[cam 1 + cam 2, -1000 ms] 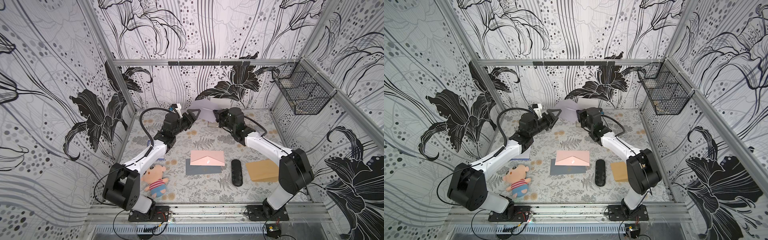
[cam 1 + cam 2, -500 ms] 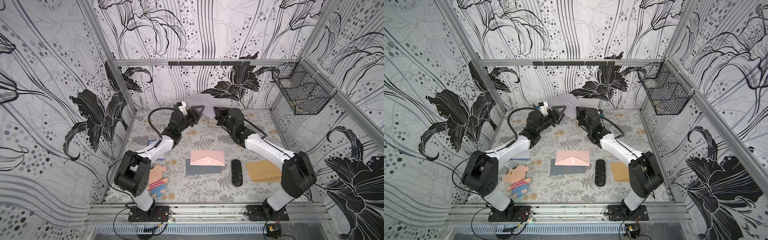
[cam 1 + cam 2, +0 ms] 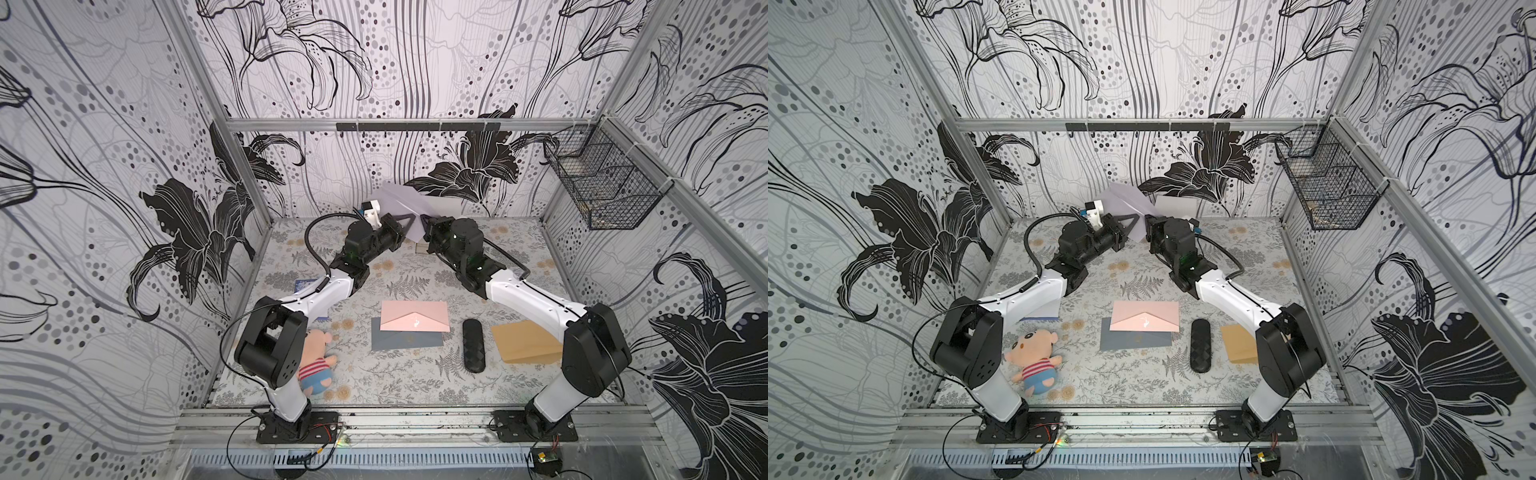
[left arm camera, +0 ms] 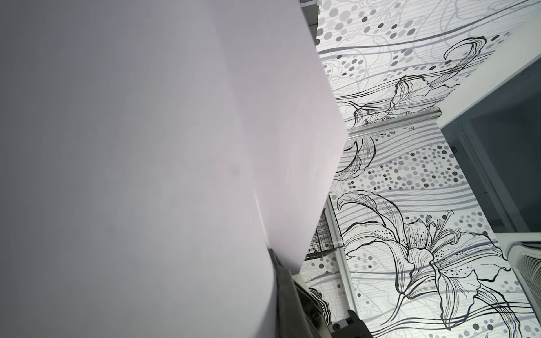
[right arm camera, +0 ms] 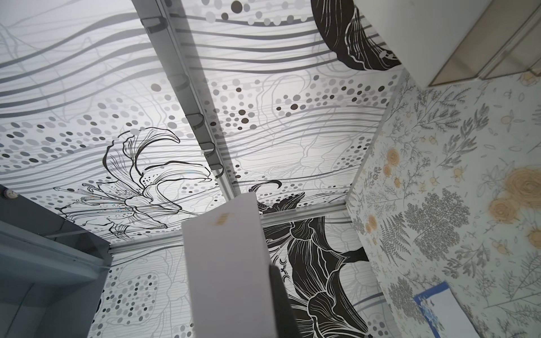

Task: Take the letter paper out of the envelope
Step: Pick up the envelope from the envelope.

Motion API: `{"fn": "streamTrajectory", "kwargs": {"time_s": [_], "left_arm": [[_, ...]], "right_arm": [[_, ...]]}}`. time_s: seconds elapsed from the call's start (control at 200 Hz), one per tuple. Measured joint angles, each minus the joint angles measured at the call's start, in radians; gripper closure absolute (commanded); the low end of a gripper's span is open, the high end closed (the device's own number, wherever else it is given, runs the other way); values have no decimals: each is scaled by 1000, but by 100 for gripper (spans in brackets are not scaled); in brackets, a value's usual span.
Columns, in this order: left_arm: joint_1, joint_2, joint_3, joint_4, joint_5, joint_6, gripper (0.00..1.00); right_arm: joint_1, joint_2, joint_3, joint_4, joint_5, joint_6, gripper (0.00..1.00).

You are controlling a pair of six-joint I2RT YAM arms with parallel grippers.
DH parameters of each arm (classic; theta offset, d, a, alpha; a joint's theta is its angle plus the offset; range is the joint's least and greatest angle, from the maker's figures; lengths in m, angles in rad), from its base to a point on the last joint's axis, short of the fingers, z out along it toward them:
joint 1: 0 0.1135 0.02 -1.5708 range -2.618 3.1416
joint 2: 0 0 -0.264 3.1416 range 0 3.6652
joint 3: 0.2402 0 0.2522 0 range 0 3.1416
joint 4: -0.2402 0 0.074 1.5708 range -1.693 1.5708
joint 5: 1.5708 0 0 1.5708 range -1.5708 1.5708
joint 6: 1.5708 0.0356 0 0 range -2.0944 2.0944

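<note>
Nearest, a pink plush doll in a striped shirt (image 3: 315, 366) lay on the fern-printed tabletop (image 3: 395, 386). Beyond it sat a pink paper envelope (image 3: 415, 316) overlapping a grey flat envelope (image 3: 405, 343), a black oval glasses case and a brown paper envelope (image 3: 523, 343). By the back wall, the left gripper (image 3: 410, 224) had its jaws clamped on a raised pale lilac folded paper sheet (image 3: 395, 199); letter or envelope flap, I could not tell. The right gripper (image 3: 425, 226) met a white flat piece (image 5: 228, 263); whether its jaws gripped it could not be told.

Mat (image 3: 399, 282) behind pink envelope (image 3: 415, 316) lies open (glasses case alongside).
</note>
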Motion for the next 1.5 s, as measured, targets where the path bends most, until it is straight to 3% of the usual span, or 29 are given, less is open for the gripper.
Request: {"fn": "streamTrajectory", "kwargs": {"time_s": [0.06,0.13,0.3,0.41,0.531,0.716,0.946,1.291,1.502], "left_arm": [[12,0,3,-8,13,10,100],[37,0,20,-42,38,25,100],[133,10,147,-181,202,100,100],[180,21,245,-328,346,209,100],[204,42,365,-604,475,422,100],[199,103,520,-1022,572,726,100],[199,114,519,-1173,681,841,100],[199,108,430,-1118,807,827,100],[199,83,387,-1004,843,750,100]], "right_arm": [[-1,-1,14,-48,-24,-32,51],[-2,-5,39,-128,-67,-97,38],[-48,-42,134,-405,-172,-405,22],[-101,-85,215,-552,-248,-698,19],[-119,-129,264,-672,-378,-1018,16],[-108,-142,246,-791,-542,-1308,9],[-109,-107,225,-817,-601,-1399,11],[-233,40,286,-759,-782,-1310,24],[-259,94,323,-748,-858,-1252,27]]}}
